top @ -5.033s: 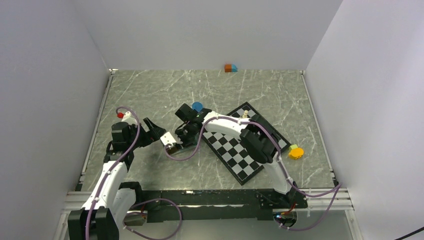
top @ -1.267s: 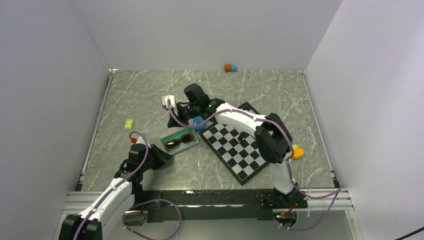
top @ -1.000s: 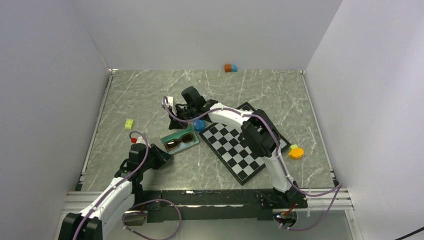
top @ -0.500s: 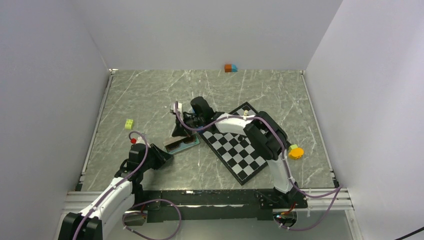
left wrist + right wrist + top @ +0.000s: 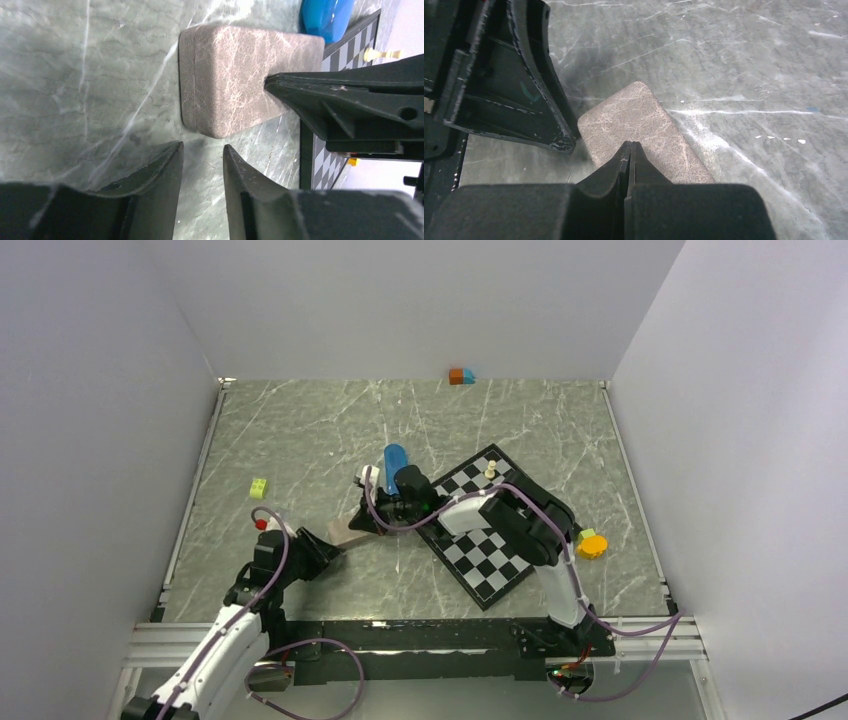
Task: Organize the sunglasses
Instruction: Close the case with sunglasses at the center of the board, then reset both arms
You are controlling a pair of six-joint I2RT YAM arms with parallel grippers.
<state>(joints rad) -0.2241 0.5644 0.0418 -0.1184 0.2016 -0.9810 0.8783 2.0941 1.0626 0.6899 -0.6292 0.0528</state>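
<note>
A grey-green marbled tabletop (image 5: pixel 300 430) sat boxed in by plain white walls (image 5: pixel 420 300) on three sides. A chessboard (image 5: pixel 480 570) lay askew right of centre, with a pale chess piece (image 5: pixel 490 469) near its upper corner. A blue capsule-shaped case (image 5: pixel 396 456) lay just above the arms, a yellow-green brick (image 5: pixel 259 488) at left, and an orange-and-blue block (image 5: pixel 461 376) at the top edge. A closed brown case (image 5: pixel 350 532) lay left of the board; the sunglasses themselves did not show. The right pincer (image 5: pixel 630 146), closed and empty, pressed its tips on the brown case's top. The left pincer (image 5: pixel 201 150), fingers parted around nothing, hovered just short of that case's lower-left end.
</note>
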